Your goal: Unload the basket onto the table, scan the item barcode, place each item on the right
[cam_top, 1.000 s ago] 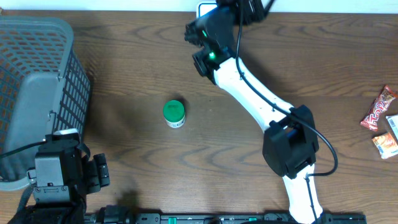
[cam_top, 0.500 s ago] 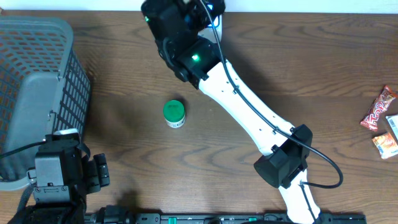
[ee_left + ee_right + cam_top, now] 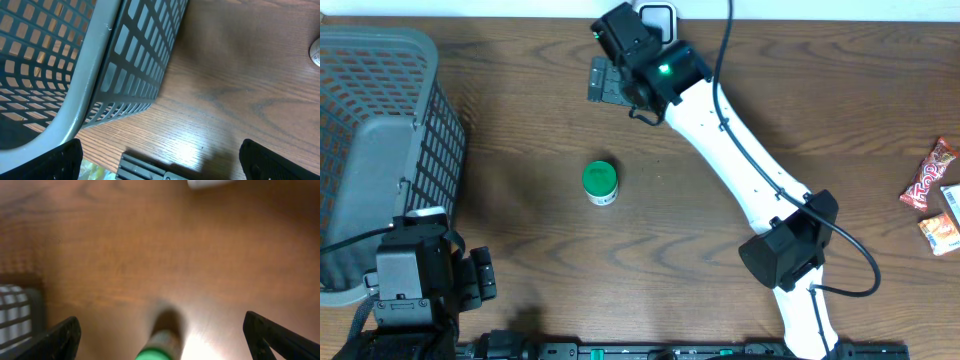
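Bottle point(image 3: 600, 183), green cap, upright on desk point(image 3: 520, 120). Right end effector point(image 3: 603, 82) wide open, empty, apart from it. Left end effector point(image 3: 480, 275) wide open beside basket point(image 3: 420, 60).

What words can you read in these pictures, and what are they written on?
"Top": perhaps, in white letters on the red snack wrapper; the rest is unclear.
Green-lidded jar: the print on its lid and label is too small to read.
Orange packet: too small to read.
Both wrist views: no text.
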